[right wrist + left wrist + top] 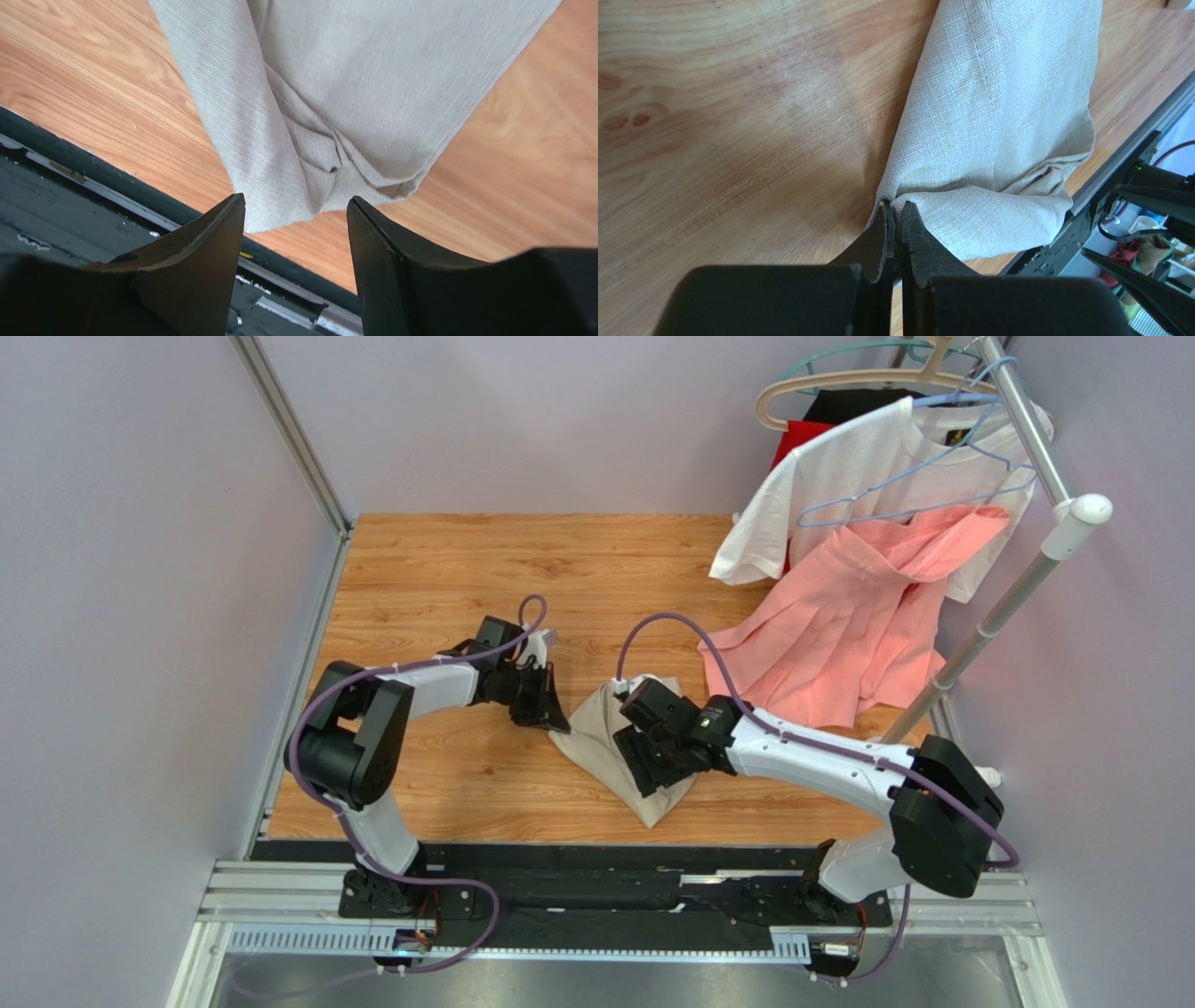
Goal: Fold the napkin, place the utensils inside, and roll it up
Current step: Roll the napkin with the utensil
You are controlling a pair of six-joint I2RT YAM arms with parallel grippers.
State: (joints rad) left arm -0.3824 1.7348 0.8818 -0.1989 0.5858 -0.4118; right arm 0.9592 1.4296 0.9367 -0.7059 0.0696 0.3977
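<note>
The beige napkin [610, 742] lies loosely folded into a broad, uneven four-cornered shape on the wooden table [421, 588], between the two arms. My left gripper [542, 703] sits at its left corner; in the left wrist view the jaws [895, 207] are shut, pinching the napkin [997, 119] at its edge. My right gripper [654, 752] hovers over the napkin's near half. In the right wrist view it [295, 203] stands open, with the napkin's folded end [337, 105] just beyond the fingertips and nothing between them. The utensils are out of view.
A salmon-pink garment [856, 623] and a white T-shirt [842, 476] hang from a rack [1003, 602] at the back right, the pink hem reaching the table. The black rail [603, 875] runs along the near edge, close to the napkin's end. Walls close the left and back.
</note>
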